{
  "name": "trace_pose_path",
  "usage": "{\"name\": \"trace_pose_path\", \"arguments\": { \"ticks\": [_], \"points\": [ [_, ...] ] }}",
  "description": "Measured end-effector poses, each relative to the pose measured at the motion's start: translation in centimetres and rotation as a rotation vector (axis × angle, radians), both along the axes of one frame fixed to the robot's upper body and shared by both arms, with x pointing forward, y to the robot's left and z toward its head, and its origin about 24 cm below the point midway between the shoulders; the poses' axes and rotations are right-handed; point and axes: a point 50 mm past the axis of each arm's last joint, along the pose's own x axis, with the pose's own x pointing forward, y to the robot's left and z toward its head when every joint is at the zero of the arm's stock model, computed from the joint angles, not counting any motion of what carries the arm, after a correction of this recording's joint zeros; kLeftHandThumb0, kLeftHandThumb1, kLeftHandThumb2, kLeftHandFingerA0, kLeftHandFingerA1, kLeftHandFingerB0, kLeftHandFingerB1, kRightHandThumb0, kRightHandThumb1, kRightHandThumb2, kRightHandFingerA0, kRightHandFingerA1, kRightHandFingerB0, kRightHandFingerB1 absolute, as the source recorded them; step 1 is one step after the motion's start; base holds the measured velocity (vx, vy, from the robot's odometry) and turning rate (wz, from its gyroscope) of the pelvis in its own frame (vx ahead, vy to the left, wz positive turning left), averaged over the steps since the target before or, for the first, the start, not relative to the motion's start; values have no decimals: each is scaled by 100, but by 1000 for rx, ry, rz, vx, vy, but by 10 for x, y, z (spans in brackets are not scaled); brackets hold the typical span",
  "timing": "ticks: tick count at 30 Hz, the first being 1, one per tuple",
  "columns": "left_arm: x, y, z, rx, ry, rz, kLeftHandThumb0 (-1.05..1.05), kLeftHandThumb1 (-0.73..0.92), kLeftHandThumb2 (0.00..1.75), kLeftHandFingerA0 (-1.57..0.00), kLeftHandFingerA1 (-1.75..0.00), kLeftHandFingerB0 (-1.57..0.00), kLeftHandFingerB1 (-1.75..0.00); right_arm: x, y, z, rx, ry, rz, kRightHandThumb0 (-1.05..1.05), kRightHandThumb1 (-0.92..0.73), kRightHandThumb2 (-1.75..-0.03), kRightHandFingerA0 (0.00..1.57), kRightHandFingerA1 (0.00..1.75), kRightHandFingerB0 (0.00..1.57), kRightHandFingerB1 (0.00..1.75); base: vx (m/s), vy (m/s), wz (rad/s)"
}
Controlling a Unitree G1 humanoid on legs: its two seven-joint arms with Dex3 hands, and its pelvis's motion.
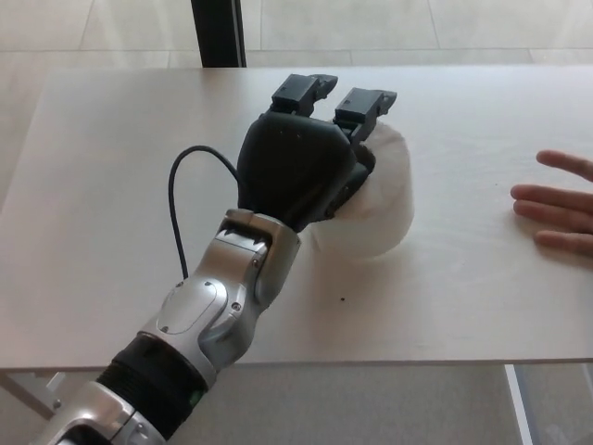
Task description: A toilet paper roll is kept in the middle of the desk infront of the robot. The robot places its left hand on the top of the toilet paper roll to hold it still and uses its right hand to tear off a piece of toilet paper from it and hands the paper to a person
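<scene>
The white toilet paper roll (pixel 382 206) stands in the middle of the pale desk (pixel 111 185). My black left hand (pixel 301 162) lies over the roll's left side and top. Its fingers (pixel 363 102) stretch out flat past the roll's far edge, apart and gripping nothing. The roll's right half shows uncovered. A person's hand (pixel 556 209) rests palm up on the desk at the right edge, fingers pointing left. My right hand and the torn paper are out of the picture.
A black cable (pixel 181 199) loops from my left wrist over the desk. A dark post (pixel 218 32) stands behind the desk's far edge. The desk's near edge runs along the bottom.
</scene>
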Motion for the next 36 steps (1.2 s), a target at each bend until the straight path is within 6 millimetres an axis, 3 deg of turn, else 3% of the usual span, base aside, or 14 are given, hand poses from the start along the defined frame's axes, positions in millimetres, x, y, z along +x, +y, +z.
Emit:
{"name": "trace_pose_path", "arguments": {
  "ticks": [2, 3, 5, 6, 8, 9, 10, 21, 23, 24, 26, 30, 34, 36],
  "points": [
    [-1, 0, 1, -4, 2, -4, -30, 58, 74, -21, -52, -28, -41, 1, 0, -6, -46, 44, 8, -32, -73, -68, 80, 149, 75, 80, 0, 0, 0],
    [-2, -1, 2, -9, 2, -8, -29, 45, 100, -16, -58, -18, -55, 3, 1, -10, -75, 73, 14, -35, -75, -71, 80, 148, 72, 81, 0, 0, 0],
    [-3, -1, 4, -16, 4, -14, -33, 58, 79, -16, -55, -24, -42, 5, 4, -16, -114, 110, 27, -33, -68, -73, 86, 129, 80, 78, 0, 0, 0],
    [-3, -2, 5, -22, 4, -18, -28, 43, 100, -14, -57, -16, -53, 6, 6, -19, -135, 130, 35, -33, -66, -74, 87, 125, 80, 76, 0, 0, 0],
    [-4, -3, 8, -39, 3, -26, -31, 56, 75, -12, -54, -22, -42, 9, 10, -26, -175, 167, 53, -29, -58, -76, 83, 157, 79, 118, 0, 0, 0],
    [-5, -4, 11, -53, 1, -31, -27, 43, 97, -10, -56, -15, -53, 11, 13, -30, -201, 190, 63, -28, -60, -73, 83, 158, 80, 116, 0, 0, 0],
    [-6, -5, 13, -64, -1, -36, -28, 52, 79, -13, -53, -24, -41, 12, 15, -33, -222, 207, 72, -30, -69, -73, 80, 149, 78, 89, 0, 0, 0],
    [-47, -21, 43, -278, -46, -168, -26, 37, 107, -11, -57, -22, -57, 25, 24, -59, -427, 360, 107, -25, -52, -58, 84, 155, 83, 67, 0, 0, 0],
    [-57, -22, 44, -314, -43, -188, -28, 35, 110, -13, -56, -30, -41, 26, 25, -61, -446, 373, 106, -25, -51, -58, 86, 151, 82, 64, 0, 0, 0],
    [-62, -21, 45, -336, -37, -199, -24, 37, 108, -12, -57, -22, -56, 27, 25, -62, -454, 379, 106, -26, -51, -58, 87, 150, 83, 60, 0, 0, 0],
    [-71, -21, 45, -369, -29, -214, -30, 39, 107, -13, -54, -32, -40, 28, 26, -64, -470, 389, 107, -26, -53, -59, 83, 140, 82, 59, 0, 0, 0],
    [-96, -16, 44, -454, 5, -238, -35, 37, 109, -15, -56, -25, -52, 32, 28, -66, -499, 403, 103, -31, -50, -57, 87, 129, 86, 63, 0, 0, 0],
    [-122, -8, 37, -556, 73, -231, -26, 35, 117, -17, -49, -32, -38, 37, 27, -65, -529, 407, 89, -33, -59, -61, 81, 145, 79, 77, 0, 0, 0],
    [-133, -4, 32, -603, 117, -220, -24, 40, 111, -12, -54, -21, -50, 39, 27, -64, -535, 407, 81, -32, -60, -58, 84, 148, 77, 75, 0, 0, 0]
  ]
}}
